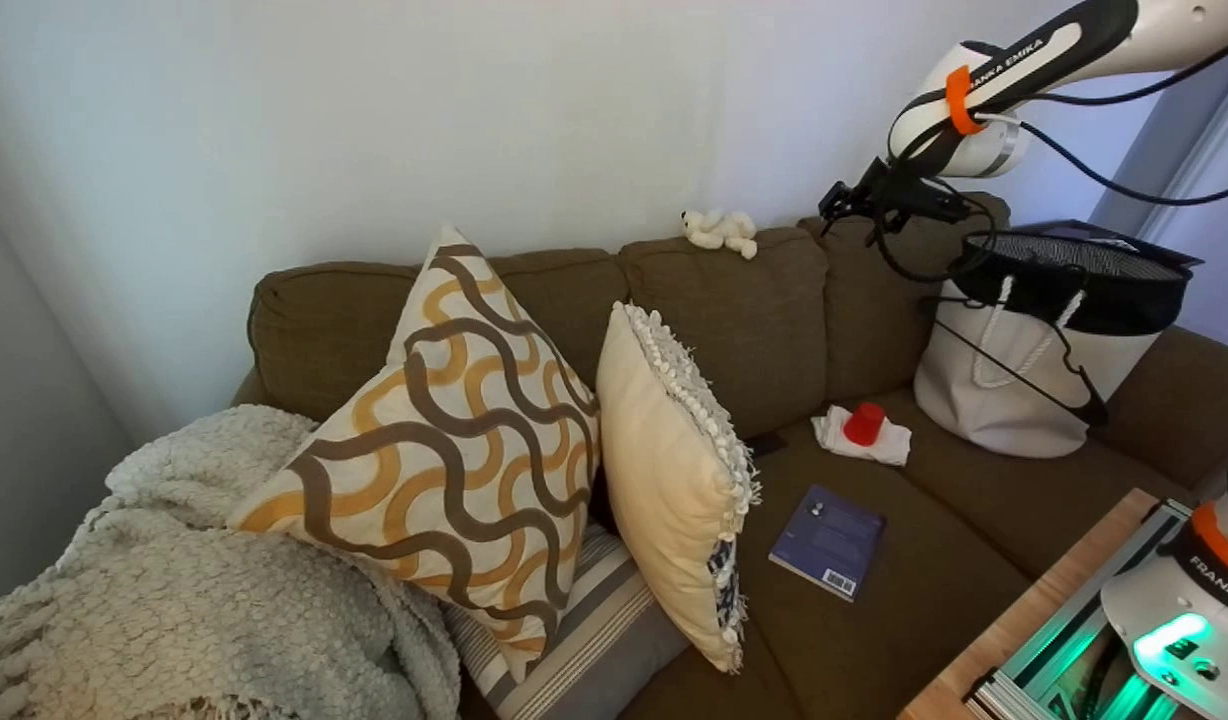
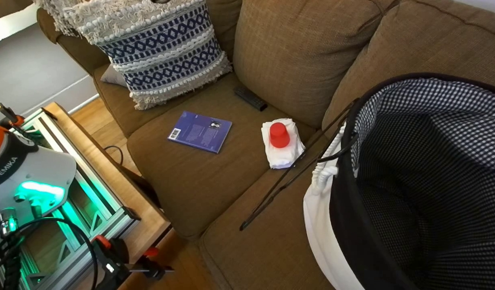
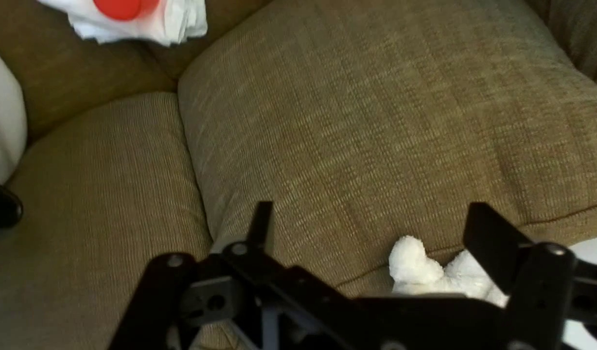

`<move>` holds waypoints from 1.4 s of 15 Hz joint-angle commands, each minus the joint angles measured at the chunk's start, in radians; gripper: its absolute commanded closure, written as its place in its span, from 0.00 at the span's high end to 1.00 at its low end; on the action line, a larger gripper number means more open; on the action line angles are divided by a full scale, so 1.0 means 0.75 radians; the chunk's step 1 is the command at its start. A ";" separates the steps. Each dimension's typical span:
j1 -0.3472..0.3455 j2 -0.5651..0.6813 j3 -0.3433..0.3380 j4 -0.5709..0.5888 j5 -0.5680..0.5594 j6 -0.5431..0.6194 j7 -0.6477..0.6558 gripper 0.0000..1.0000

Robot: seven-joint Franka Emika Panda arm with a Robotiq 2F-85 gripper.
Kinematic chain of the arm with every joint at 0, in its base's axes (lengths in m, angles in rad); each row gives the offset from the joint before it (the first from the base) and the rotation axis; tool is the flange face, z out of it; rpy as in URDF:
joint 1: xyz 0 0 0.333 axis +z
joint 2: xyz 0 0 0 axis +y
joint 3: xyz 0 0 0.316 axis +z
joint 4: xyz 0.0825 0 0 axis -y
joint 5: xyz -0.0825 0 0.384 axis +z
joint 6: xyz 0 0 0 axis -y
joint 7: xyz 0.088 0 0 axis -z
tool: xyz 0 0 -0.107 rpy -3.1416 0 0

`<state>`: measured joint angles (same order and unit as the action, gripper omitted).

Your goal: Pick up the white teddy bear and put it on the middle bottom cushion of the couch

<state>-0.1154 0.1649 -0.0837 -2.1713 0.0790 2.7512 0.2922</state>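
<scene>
The white teddy bear (image 1: 719,232) lies on top of the middle back cushion of the couch (image 1: 739,330), against the wall. In the wrist view the teddy bear (image 3: 415,265) is low and right, partly hidden by the gripper body and a finger. It is out of view in an exterior view that looks down at the seat. The middle bottom cushion (image 1: 909,535) also shows there (image 2: 187,173), with a book on it. My gripper (image 1: 859,215) is above the couch back, to the right of the bear. In the wrist view its fingers (image 3: 369,209) are wide apart with nothing gripped.
A purple book (image 2: 201,131), a remote (image 2: 250,98) and a red cup (image 2: 279,135) on white cloth (image 2: 283,157) lie on the seat. A large white-and-black basket (image 1: 1034,370) with a hanger stands right. A patterned pillow (image 1: 474,430) and cream fringed pillow (image 1: 664,480) stand left.
</scene>
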 commanded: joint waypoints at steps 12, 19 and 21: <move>0.113 0.878 -0.141 0.875 -0.104 0.370 -0.108 1.00; -0.001 0.949 0.073 0.938 -0.138 0.570 -0.332 1.00; 0.030 0.970 0.035 0.947 -0.154 0.621 -0.364 1.00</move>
<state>-0.0924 0.8550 -0.0519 -1.4814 -0.0224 3.1566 0.0725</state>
